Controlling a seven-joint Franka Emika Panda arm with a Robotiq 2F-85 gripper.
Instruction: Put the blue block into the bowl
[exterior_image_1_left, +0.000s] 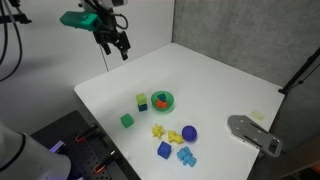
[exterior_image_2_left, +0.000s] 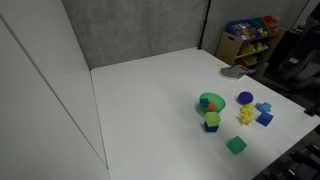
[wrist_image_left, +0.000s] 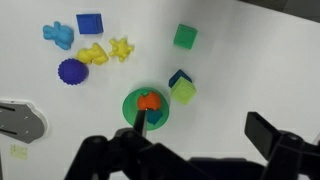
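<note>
The blue block (exterior_image_1_left: 164, 149) lies flat on the white table near its front edge, beside a cyan knobbly piece (exterior_image_1_left: 186, 156). It also shows in the wrist view (wrist_image_left: 90, 23) and in an exterior view (exterior_image_2_left: 264, 118). The green bowl (exterior_image_1_left: 170, 103) stands mid-table with an orange piece inside; it shows in the wrist view (wrist_image_left: 129, 102) and in an exterior view (exterior_image_2_left: 212, 98). My gripper (exterior_image_1_left: 115, 42) is open and empty, high above the table's far side, well away from both. In the wrist view its fingers (wrist_image_left: 200, 130) frame bare table right of the bowl.
A lime cube on a dark blue cube (exterior_image_1_left: 141, 101) stands next to the bowl. A green cube (exterior_image_1_left: 127, 120), two yellow pieces (exterior_image_1_left: 165, 133) and a dark blue ball (exterior_image_1_left: 189, 131) lie nearby. A grey flat object (exterior_image_1_left: 255, 133) sits at the table's edge.
</note>
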